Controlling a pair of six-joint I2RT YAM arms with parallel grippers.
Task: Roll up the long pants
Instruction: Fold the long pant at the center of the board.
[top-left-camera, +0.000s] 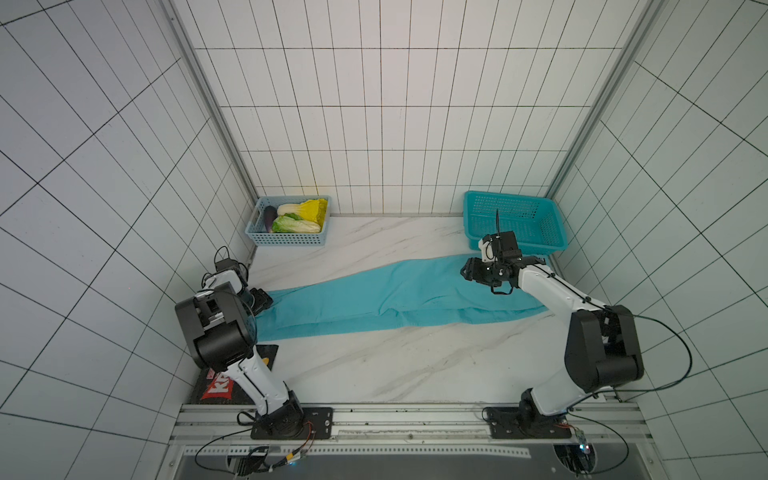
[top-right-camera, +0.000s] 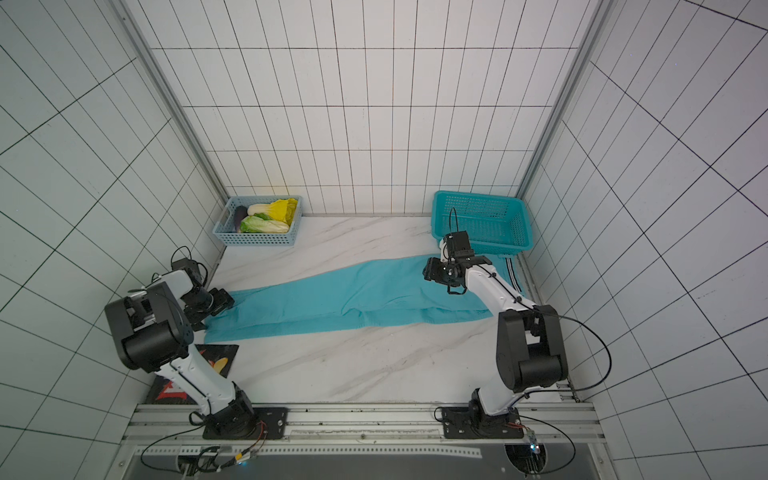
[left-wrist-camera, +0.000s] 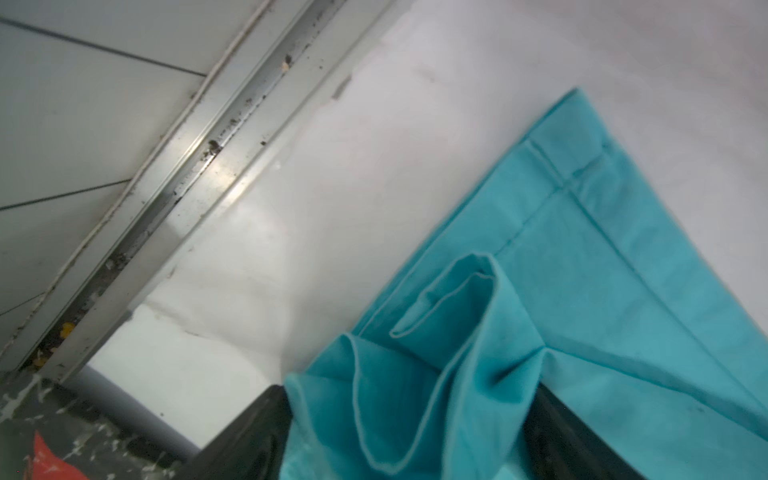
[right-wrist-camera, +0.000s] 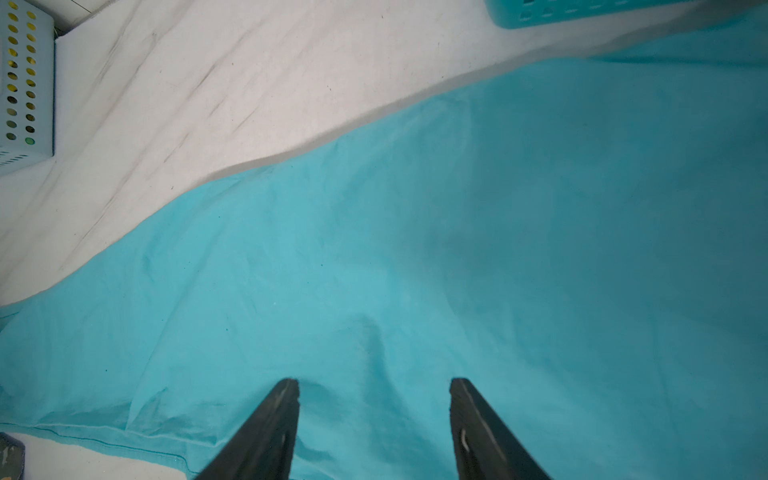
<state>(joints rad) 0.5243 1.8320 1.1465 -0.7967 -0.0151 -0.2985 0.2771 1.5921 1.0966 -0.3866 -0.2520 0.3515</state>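
the long pants (top-left-camera: 399, 297) are laid across the tabletop (top-left-camera: 374, 365), left edge to right. cuff cloth is bunched in the wide left gripper (left-wrist-camera: 407, 395), hold unclear; the right gripper (right-wrist-camera: 374, 380) is open, empty. all cuff layers should be pinched before rolling.

Matt cloth long pants (top-left-camera: 395, 291) on smooth marbled tabletop (top-left-camera: 374, 365).
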